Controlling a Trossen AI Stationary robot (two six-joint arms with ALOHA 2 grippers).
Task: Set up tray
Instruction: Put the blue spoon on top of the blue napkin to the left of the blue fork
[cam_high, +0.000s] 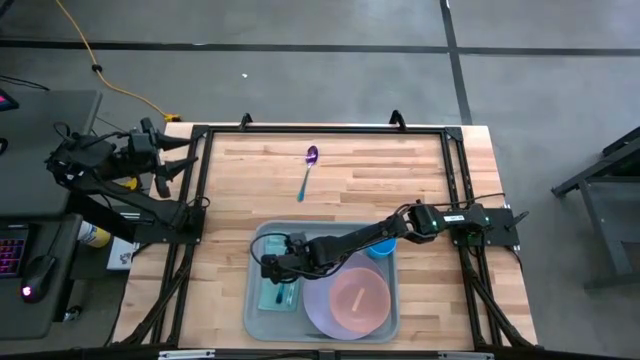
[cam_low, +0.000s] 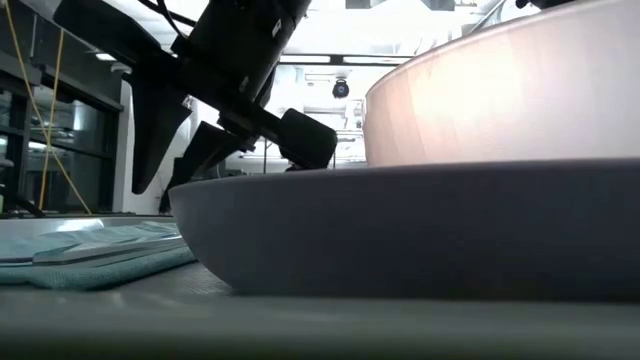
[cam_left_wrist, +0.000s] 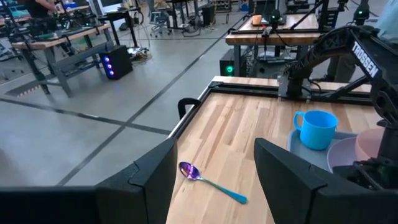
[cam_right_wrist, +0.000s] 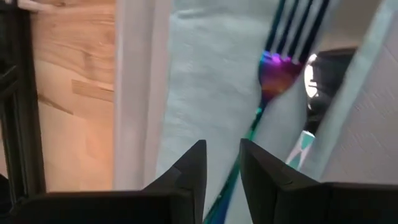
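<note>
While the left gripper (cam_high: 178, 160) waits wide open off the table's far-left corner, the right gripper (cam_high: 281, 282) hangs low over the napkin (cam_high: 276, 296) in the tray's (cam_high: 254, 312) left part, fingers (cam_right_wrist: 186, 171) narrowly parted above a fork (cam_right_wrist: 281, 59). The tray sits at the table's near edge, centre.

Pale grey-green tray (cam_high: 252, 318), flat, table's near edge, loaded
</note>
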